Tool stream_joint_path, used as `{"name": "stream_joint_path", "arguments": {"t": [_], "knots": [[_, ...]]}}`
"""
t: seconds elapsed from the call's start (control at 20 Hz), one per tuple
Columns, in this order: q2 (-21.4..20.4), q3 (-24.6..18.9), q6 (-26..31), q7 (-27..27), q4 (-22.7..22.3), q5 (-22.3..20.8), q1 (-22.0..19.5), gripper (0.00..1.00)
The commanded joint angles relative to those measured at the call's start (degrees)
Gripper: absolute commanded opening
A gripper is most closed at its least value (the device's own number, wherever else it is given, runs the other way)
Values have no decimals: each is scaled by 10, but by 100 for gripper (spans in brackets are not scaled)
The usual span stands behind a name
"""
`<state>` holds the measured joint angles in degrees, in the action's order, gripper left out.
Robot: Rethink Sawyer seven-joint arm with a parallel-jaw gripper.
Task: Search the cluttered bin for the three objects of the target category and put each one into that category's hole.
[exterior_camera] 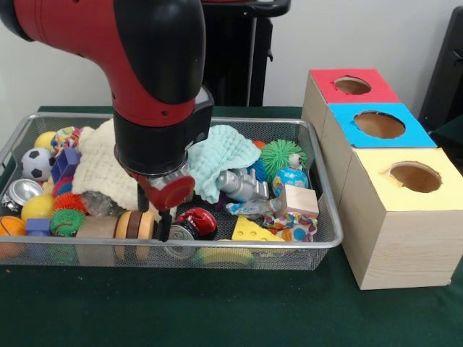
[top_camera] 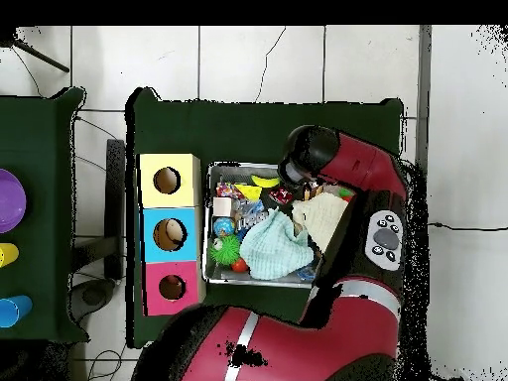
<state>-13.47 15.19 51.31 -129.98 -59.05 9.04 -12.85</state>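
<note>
The tabletop (exterior_camera: 217,311) is seen first, then the bin (exterior_camera: 329,238) (cluttered throughout) around the lowered pincer (exterior_camera: 160,217), its jaws open. The holes (exterior_camera: 414,176) beside it look empty; all three placements are judged outstanding.

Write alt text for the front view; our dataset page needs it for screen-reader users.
A red and black robot arm lowers its gripper into a wire mesh bin crammed with toys, balls and cloths. Beside the bin stand three wooden boxes with holes in red, blue and yellow tops.
</note>
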Motion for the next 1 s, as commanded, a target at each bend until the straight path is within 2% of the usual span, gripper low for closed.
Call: {"name": "stream_joint_path", "arguments": {"t": [0.05,0.2,0.35,0.55,0.85,1.0], "knots": [[80,-46,-10,-24,61,-11,-26,100],[101,-60,-5,8,83,-14,-41,100],[102,-83,19,62,84,-19,-51,100],[69,-98,9,115,43,-40,-45,100],[10,-97,-47,70,-55,-53,-26,100],[-7,-93,-38,66,-65,-64,-19,100]]}}
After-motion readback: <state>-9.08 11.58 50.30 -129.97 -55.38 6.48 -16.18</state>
